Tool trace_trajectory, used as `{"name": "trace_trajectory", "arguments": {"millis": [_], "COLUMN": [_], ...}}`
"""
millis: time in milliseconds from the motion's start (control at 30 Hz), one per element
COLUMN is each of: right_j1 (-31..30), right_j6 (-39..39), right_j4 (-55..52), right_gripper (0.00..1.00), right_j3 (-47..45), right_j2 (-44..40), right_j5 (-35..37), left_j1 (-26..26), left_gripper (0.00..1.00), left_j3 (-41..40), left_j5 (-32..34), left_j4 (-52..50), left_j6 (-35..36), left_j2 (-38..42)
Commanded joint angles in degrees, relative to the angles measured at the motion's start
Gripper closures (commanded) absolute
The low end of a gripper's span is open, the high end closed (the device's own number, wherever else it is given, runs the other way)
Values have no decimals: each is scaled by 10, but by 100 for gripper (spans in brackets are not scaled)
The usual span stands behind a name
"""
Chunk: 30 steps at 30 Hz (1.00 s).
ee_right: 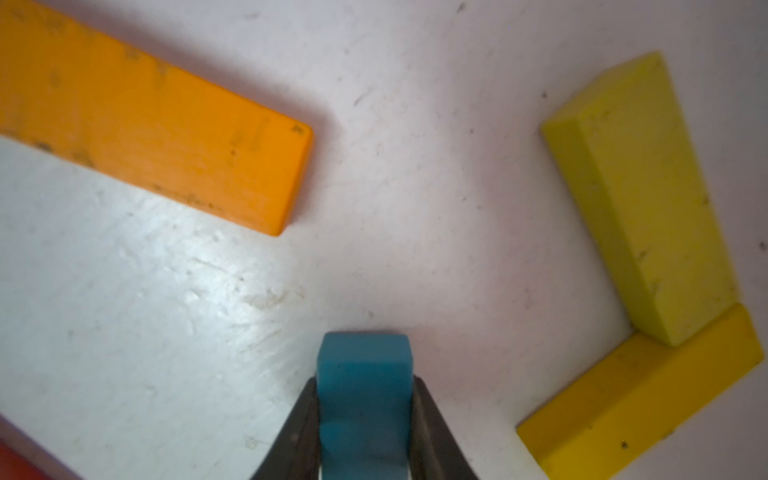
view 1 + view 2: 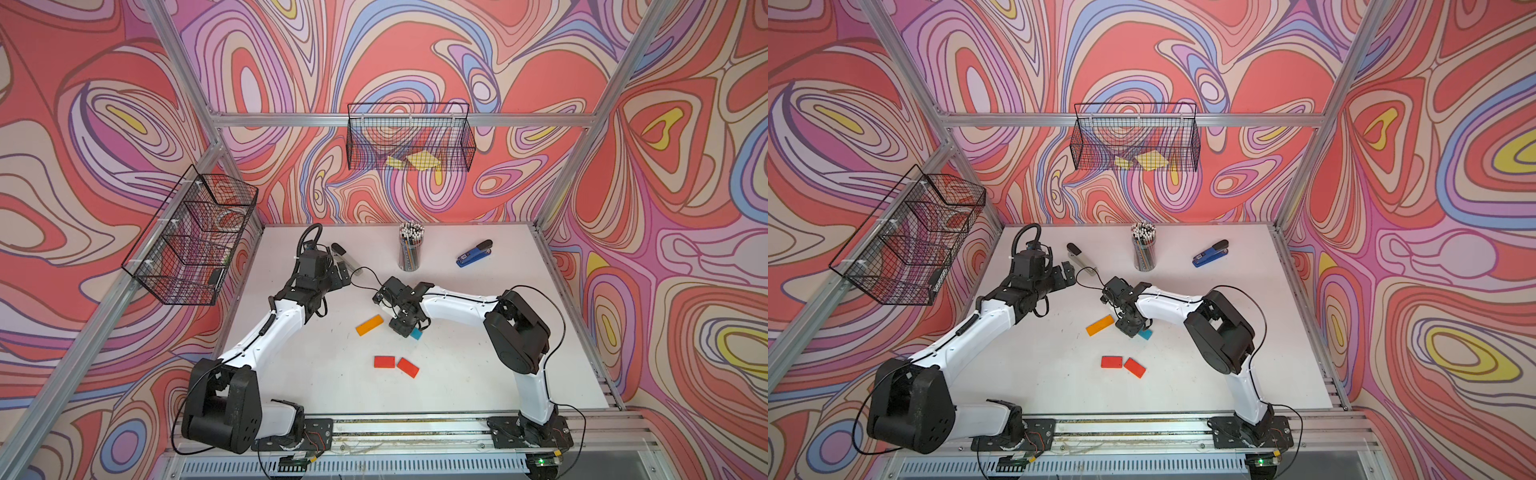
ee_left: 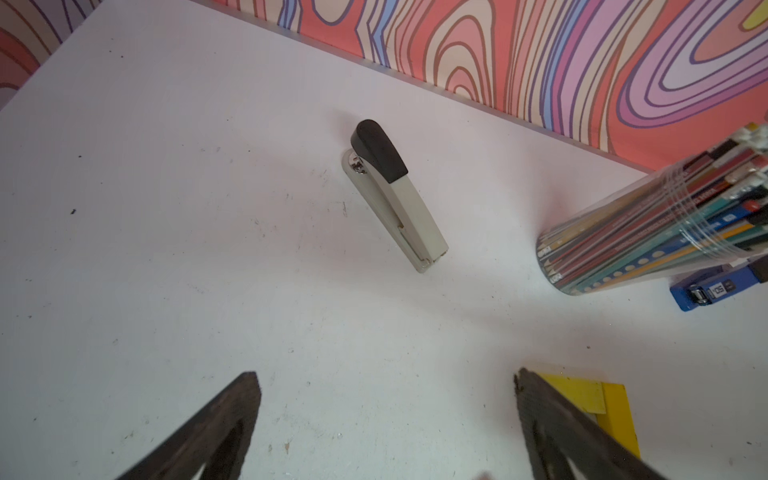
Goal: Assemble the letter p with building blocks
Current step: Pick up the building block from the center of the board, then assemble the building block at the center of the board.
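My right gripper [image 1: 365,384] is shut on the teal-blue block [image 1: 365,365] and holds it just over the table; in a top view the block [image 2: 416,333] peeks out beside the gripper [image 2: 401,326]. The orange block [image 2: 369,324] lies flat to its left. Two yellow blocks [image 1: 640,199] [image 1: 640,395] meet in an L corner in the right wrist view; the arm hides them from above. Two red blocks [image 2: 384,362] [image 2: 407,367] lie nearer the front. No letter p shape is in view. My left gripper [image 3: 386,376] hangs open and holds nothing at the back left [image 2: 340,274].
A grey stapler [image 3: 395,195] lies beyond the left gripper. A clear pencil cup [image 2: 410,247] and a blue stapler [image 2: 473,252] stand at the back. Wire baskets hang on the back wall [image 2: 409,137], with yellow notes inside, and on the left wall [image 2: 191,237].
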<state>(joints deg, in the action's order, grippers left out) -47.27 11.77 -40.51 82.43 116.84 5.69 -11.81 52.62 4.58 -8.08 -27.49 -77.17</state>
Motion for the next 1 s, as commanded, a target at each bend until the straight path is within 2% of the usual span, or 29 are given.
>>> {"name": "trace_trajectory", "arguments": {"millis": [0,400,633,967], "right_j1": [18,41,56,63], "right_j6": [80,238,291,322], "right_j4": [5,90,74,37], "right_gripper": [72,72,70,70], "right_j3": [-31,-88,-75,-58], "right_j2": [-21,-32,-18,-10], "right_j5": [10,-20,-30,-56], "left_j1": [11,14,15,16], "left_gripper": [1,1,1,1], "left_j3": [15,25,26,21], "left_j5": [-12,-17,-17,-17], "left_j4": [7,10,9,7], "left_j6": [-19,-25,-24,-27], "left_j2": [9,3,4,6]}}
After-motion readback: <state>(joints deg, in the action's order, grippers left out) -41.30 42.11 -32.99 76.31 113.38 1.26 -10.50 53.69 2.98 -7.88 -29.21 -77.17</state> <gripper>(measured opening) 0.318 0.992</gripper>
